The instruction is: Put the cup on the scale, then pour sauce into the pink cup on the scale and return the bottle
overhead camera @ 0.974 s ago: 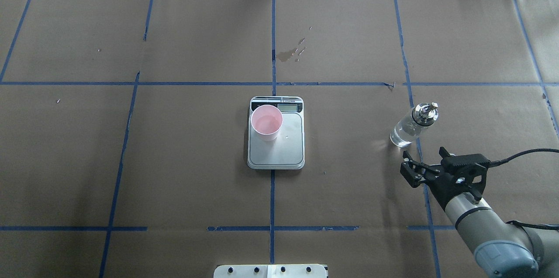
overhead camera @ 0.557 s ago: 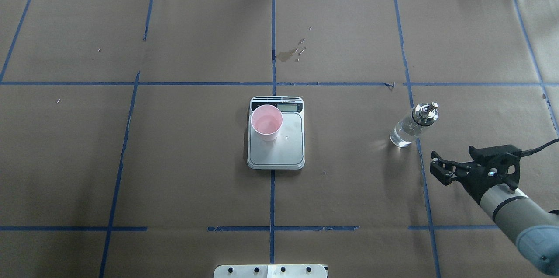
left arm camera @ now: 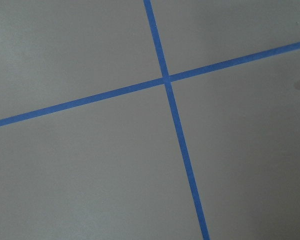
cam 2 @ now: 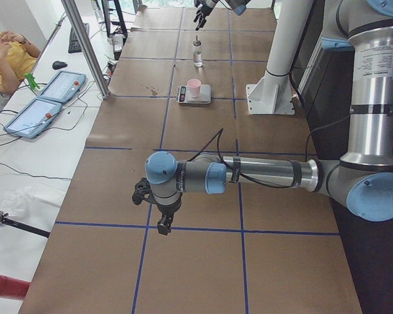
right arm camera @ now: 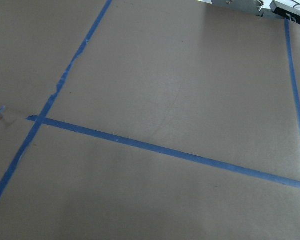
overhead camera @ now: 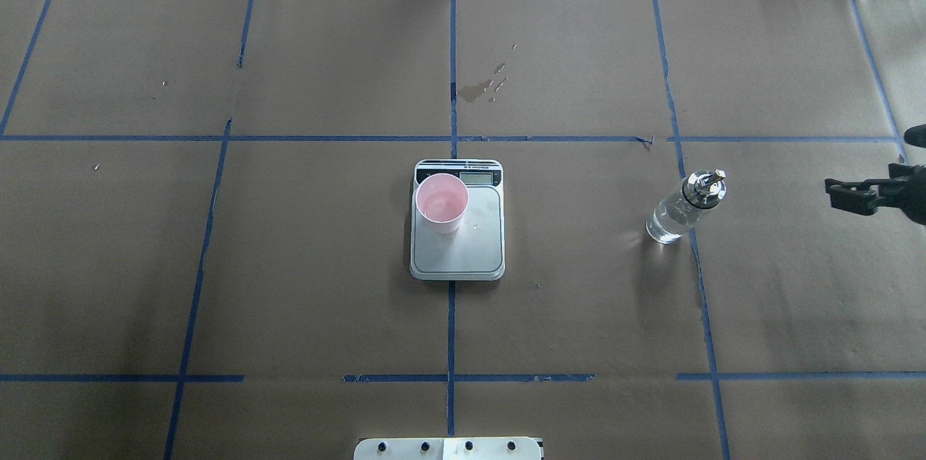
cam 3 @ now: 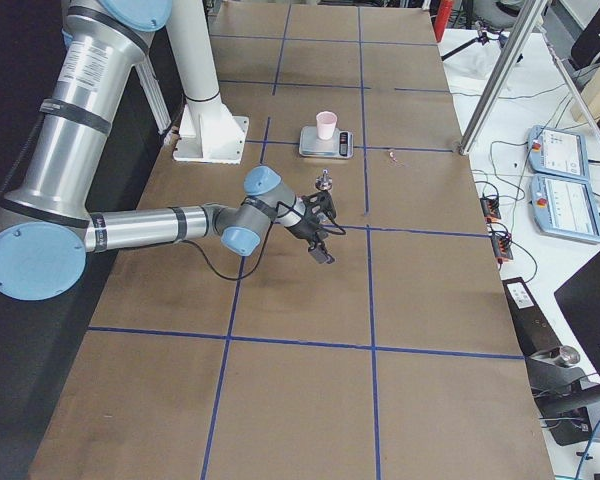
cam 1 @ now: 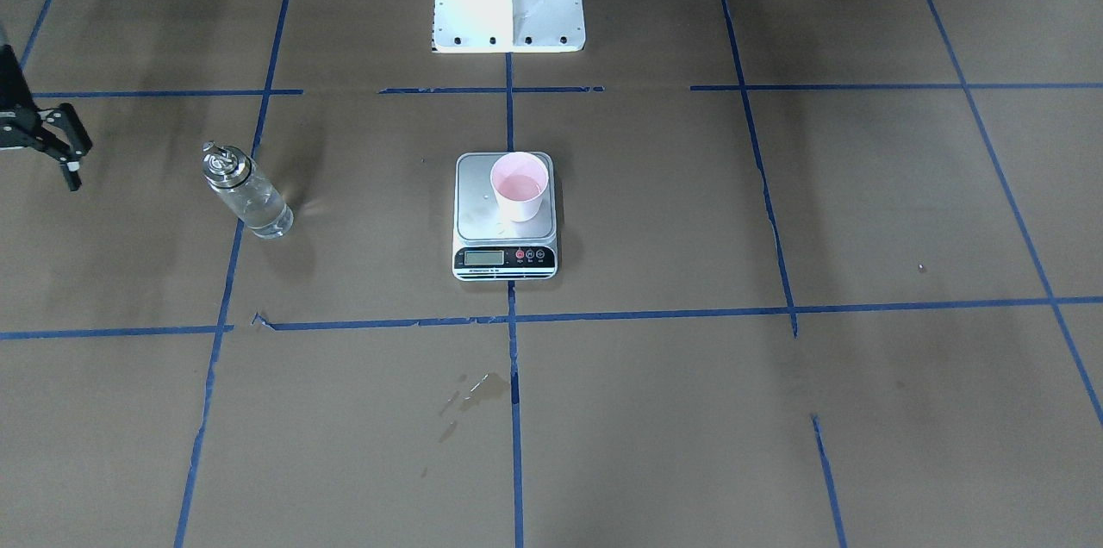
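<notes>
My right gripper (cam 1: 77,162) hangs empty out at the table's edge on my right. Its two fingers are spread apart, well clear of the glass pour-spout bottle (overhead camera: 676,214), which stands upright on the brown paper (overhead camera: 304,265) beside a blue tape line (overhead camera: 703,301) with some clear liquid in it. The pink cup (overhead camera: 443,223) sits on the digital kitchen scale (overhead camera: 470,250), toward the left side of the plate. I think there is a shallow pool of clear sauce (overhead camera: 441,199) at its bottom, though that is hard to make out. My left gripper (cam 2: 162,219) hovers low over the paper far off on my left, and I cannot tell whether its fingers are apart or together. As I read it, the cup is placed, the pour is made and the bottle is back, so all that is left is parking my right arm. I would move it up and outward, never swinging back past the tall spout, and avoid jolting the table so the scale's reading settles.
</notes>
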Available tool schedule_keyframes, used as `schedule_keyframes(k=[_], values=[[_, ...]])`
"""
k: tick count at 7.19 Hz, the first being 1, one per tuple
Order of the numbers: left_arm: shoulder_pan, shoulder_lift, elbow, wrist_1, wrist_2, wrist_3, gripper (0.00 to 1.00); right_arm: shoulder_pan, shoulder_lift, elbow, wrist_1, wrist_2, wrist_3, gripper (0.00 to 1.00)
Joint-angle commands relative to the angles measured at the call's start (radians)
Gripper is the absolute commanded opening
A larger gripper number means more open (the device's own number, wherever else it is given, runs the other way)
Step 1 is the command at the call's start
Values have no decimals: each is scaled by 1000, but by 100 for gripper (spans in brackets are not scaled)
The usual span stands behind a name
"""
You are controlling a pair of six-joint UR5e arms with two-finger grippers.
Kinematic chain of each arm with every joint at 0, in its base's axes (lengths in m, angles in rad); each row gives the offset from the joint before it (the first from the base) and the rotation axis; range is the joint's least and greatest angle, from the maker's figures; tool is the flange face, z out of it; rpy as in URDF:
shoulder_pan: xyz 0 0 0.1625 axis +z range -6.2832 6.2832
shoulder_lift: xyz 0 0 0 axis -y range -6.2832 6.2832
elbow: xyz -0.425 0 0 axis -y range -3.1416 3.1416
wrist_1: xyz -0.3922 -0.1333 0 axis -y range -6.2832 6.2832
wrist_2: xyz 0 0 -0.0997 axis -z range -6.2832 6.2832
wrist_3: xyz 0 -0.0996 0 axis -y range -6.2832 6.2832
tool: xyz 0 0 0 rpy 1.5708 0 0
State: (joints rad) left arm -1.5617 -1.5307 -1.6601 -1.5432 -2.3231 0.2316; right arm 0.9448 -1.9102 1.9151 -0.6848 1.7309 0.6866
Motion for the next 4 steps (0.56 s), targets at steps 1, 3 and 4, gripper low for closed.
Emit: schedule_keyframes(k=[1,3,4], values=[[-1,-2,-1,0,1,0,100,446,93,-63,-194,456,-370,100],[0,-2,-1,0,-1,0,100,618,221,-59,-611,545,-674,100],[-1,-2,-4,0,-1,0,100,655,281,-56,-781,543,-784,100]])
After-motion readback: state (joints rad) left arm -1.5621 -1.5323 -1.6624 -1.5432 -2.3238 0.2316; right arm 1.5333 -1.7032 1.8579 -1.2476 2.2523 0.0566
